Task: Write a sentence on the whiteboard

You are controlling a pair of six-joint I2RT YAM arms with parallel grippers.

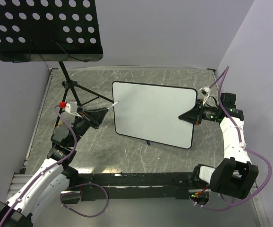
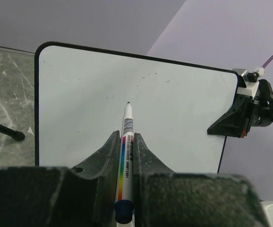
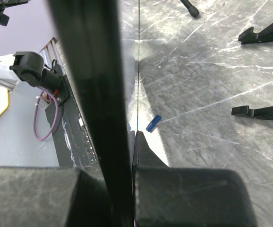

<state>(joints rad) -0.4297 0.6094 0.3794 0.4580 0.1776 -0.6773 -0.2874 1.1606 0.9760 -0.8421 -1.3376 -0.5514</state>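
The whiteboard (image 1: 153,113) is held tilted up off the table, its face toward the left arm. My right gripper (image 1: 187,116) is shut on its right edge; the right wrist view shows the board edge-on as a dark band (image 3: 89,94) between the jaws of that gripper (image 3: 132,142). My left gripper (image 1: 104,111) is shut on a white marker (image 1: 113,104). In the left wrist view the marker (image 2: 127,142) points at the board (image 2: 127,71), tip close to its face; I cannot tell if it touches. No sentence shows, only faint specks.
A black perforated music-stand tray (image 1: 42,28) hangs over the back left, its tripod legs (image 1: 75,90) on the marbled table. A blue marker cap (image 1: 147,141) lies under the board's near edge. Two small black feet (image 3: 261,33) (image 3: 257,112) sit on the ends of thin grey rods.
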